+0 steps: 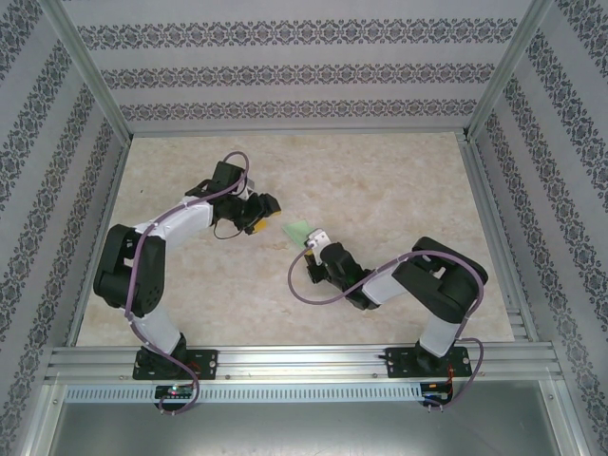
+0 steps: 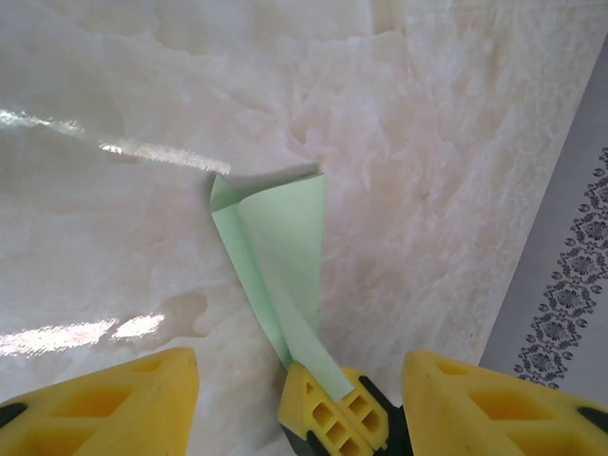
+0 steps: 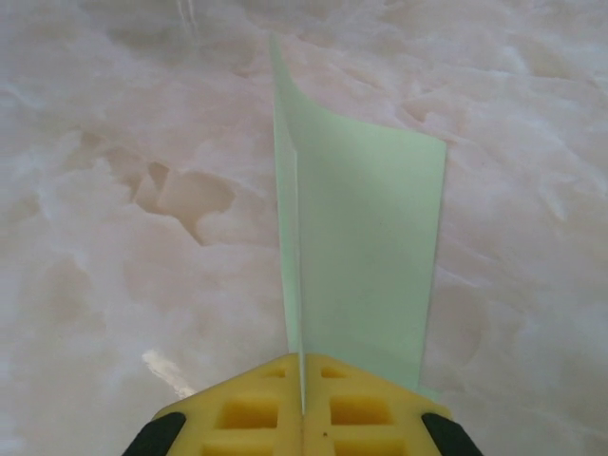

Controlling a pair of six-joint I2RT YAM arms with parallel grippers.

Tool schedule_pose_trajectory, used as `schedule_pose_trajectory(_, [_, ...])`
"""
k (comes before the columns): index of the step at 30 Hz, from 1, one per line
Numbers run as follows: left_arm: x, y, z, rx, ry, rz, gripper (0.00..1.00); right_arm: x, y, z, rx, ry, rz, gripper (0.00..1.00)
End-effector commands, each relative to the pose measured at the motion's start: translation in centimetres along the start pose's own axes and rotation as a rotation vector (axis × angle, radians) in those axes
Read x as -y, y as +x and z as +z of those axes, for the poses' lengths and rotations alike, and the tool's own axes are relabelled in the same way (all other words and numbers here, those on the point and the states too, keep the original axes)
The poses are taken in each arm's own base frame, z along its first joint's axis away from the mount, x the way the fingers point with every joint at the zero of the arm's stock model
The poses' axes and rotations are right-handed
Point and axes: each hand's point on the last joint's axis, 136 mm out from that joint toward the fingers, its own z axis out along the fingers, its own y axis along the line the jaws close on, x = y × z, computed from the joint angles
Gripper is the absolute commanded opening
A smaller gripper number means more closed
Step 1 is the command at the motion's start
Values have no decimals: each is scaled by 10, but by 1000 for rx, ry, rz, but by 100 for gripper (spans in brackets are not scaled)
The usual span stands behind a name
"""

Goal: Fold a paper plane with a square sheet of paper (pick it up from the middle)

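The small pale green folded paper plane (image 3: 366, 256) is pinched at its narrow end by the right gripper (image 3: 302, 394). The yellow fingers of that gripper are pressed together on the layers. The fold stands out forward from the right gripper, along the line of its fingers. It appears to be carried above the pale marbled bench (image 1: 399, 190); a shadow lies under its far end, though I cannot tell how close that end comes to the surface.

The long axis of the plane runs straight out from the right gripper. The plane is narrow at the grip and widens toward the free end, which is cut square rather than pointed. It is turned on edge, with the crease as a sharp upright line on one side and the flaps opening slightly beside it. A grip at the narrow end probably holds all the layers shut along the crease, so the fold cannot spring apart.

The left gripper (image 1: 266, 217) is near the right gripper, facing it. Its yellow fingers are spread, both off beyond the plane's free end, and neither touches the paper. That suggests the right gripper alone bears the plane, while the left stands ready to take hold or press a flap.
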Motion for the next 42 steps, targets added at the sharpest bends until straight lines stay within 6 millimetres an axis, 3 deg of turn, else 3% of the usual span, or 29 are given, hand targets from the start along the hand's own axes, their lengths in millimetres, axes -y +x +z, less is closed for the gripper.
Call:
schedule_pose_trajectory(1, [-1, 6, 2, 0, 40, 31, 60, -10, -18, -7, 49, -112, 172, 1])
schedule_pose_trajectory(8, [2, 22, 11, -24, 107, 112, 59, -17, -26, -4, 32, -191, 305, 0])
schedule_pose_trajectory(20, [1, 50, 33, -88, 166, 174, 51, -21, -19, 4, -82, -264, 481, 0])
schedule_pose_trajectory(42, [-3, 60, 50, -133, 187, 191, 45, -22, -6, 18, -199, -377, 730, 0])
